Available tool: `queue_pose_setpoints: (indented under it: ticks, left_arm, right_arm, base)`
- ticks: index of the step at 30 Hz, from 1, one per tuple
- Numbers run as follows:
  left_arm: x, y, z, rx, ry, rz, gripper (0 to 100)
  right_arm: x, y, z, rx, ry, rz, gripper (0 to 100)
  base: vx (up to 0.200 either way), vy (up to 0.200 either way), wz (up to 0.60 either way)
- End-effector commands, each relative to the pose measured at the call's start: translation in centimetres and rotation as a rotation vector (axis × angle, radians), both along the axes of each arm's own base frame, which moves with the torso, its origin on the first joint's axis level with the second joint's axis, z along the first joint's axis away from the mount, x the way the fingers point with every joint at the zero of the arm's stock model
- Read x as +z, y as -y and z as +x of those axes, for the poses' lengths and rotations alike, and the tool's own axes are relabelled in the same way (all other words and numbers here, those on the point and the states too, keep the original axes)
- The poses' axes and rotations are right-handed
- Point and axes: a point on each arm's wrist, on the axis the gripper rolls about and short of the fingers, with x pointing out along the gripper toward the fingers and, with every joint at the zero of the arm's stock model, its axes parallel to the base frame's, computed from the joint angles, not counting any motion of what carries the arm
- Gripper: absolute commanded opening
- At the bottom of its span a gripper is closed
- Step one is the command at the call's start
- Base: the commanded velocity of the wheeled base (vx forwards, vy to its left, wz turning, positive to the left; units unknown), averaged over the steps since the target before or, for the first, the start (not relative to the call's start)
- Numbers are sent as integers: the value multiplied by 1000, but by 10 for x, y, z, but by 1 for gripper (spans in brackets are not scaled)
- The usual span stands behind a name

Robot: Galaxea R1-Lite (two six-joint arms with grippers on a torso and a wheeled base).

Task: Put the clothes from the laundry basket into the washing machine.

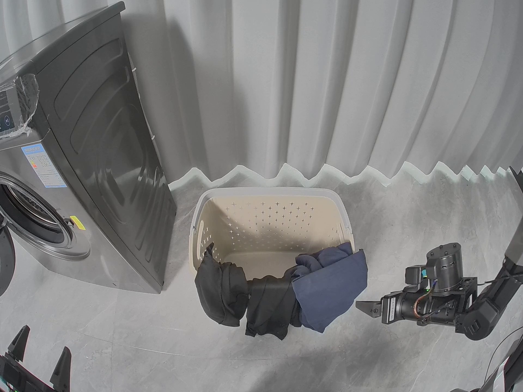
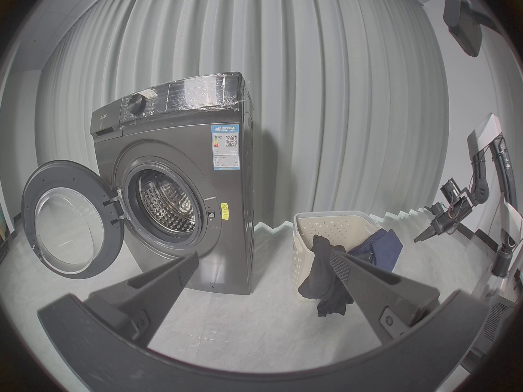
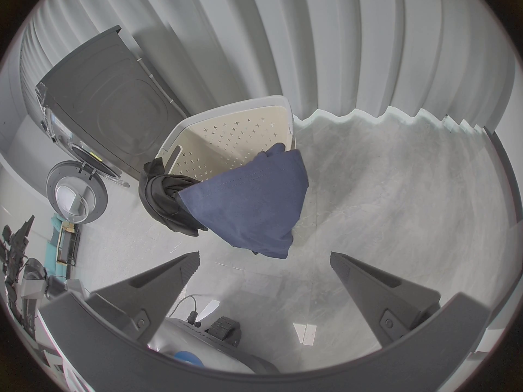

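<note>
A cream laundry basket (image 1: 272,193) stands on the floor to the right of the grey washing machine (image 1: 98,153). A black garment (image 1: 223,292) and a navy blue garment (image 1: 332,289) hang over the basket's near rim. The machine's round door (image 2: 68,219) is swung open and the drum (image 2: 166,202) is bare. My right gripper (image 1: 366,306) hovers low just right of the navy garment (image 3: 250,202), open and holding nothing. My left gripper (image 1: 42,349) is open near the bottom left, in front of the machine, with nothing between its fingers (image 2: 163,279).
A white pleated curtain (image 1: 327,72) runs along the back, close behind the basket and machine. Grey floor (image 1: 163,333) lies open between me, the machine's front and the basket. The open door (image 3: 76,197) juts out into the floor space at the left.
</note>
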Motion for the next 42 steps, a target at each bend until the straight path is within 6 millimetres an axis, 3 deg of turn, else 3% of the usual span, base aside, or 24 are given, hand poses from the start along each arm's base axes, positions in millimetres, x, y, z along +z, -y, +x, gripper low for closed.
queue_pose_setpoints:
  ticks: [1, 19, 37, 38, 42]
  left_arm:
    - [-5, 0, 0, 0, 0, 0, 100]
    - [-5, 0, 0, 0, 0, 0, 100]
    - [-5, 0, 0, 0, 0, -2, 100]
    - [-5, 0, 0, 0, 0, -2, 100]
    - [-5, 0, 0, 0, 0, -2, 100]
  right_arm:
    - [-21, -7, 12, 7, -38, -14, 100]
    - [-52, -39, 39, 37, -54, 13, 100]
    - [-52, -59, 62, 13, -26, 96, 100]
    - [-52, -59, 63, 13, -24, 96, 0]
    - [-52, -60, 63, 15, -22, 98, 0]
  base:
    - [0, 0, 0]
    - [0, 0, 0]
    - [0, 0, 0]
    - [0, 0, 0]
    - [0, 0, 0]
